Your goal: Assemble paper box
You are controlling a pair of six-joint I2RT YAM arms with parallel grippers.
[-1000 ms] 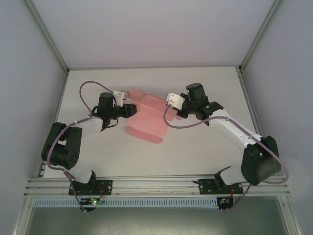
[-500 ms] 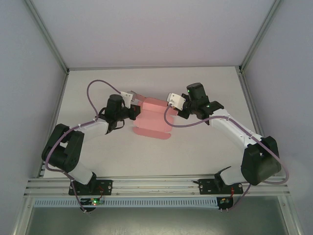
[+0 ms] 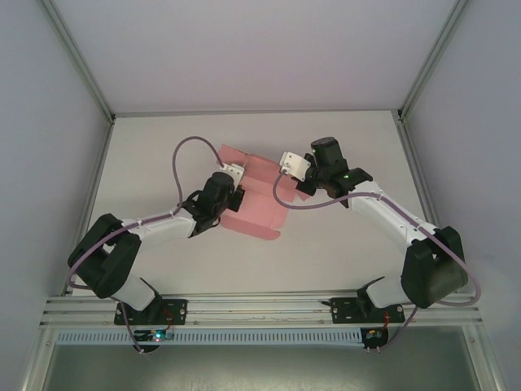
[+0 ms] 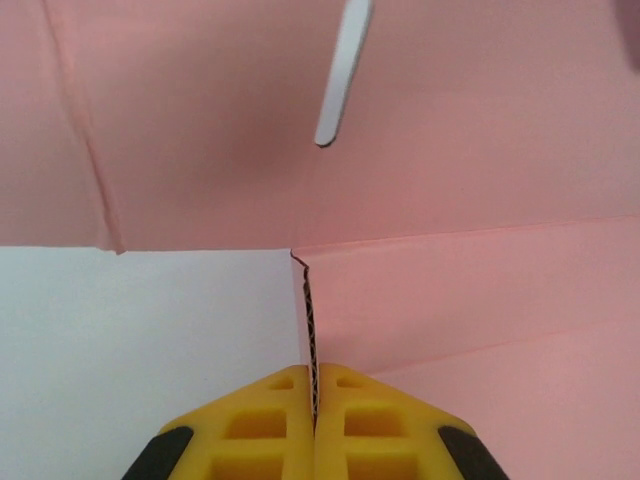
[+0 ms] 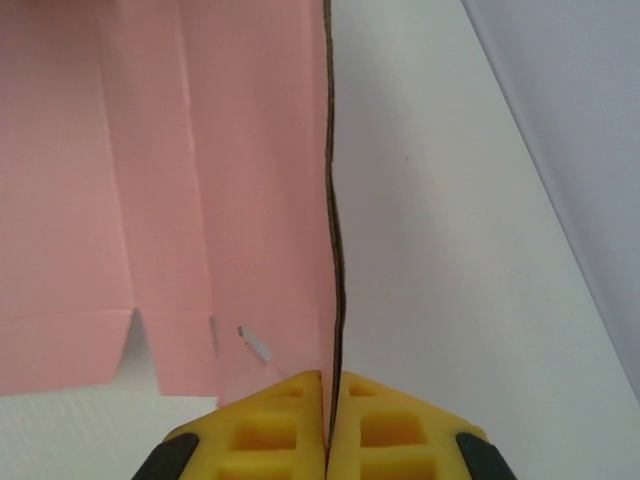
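Paper box point(image 3: 259, 208) sat half-folded on the table point(image 3: 326, 252) between the arms. Left gripper point(image 4: 312, 385) and right gripper point(image 5: 327, 385) were each clamped on a panel edge, likely to hold opposite walls upright for folding.

Over the last second we see the left gripper point(image 3: 237, 196), jaws closed on an edge of the light-pink die-cut card sheet point(image 3: 262, 210), travel rightward and slightly nearer the bases. The sheet's left part has come with it, narrowing its outline. The left arm's purple cable point(image 3: 181, 159) loop has shifted right and its forearm reaches further out.
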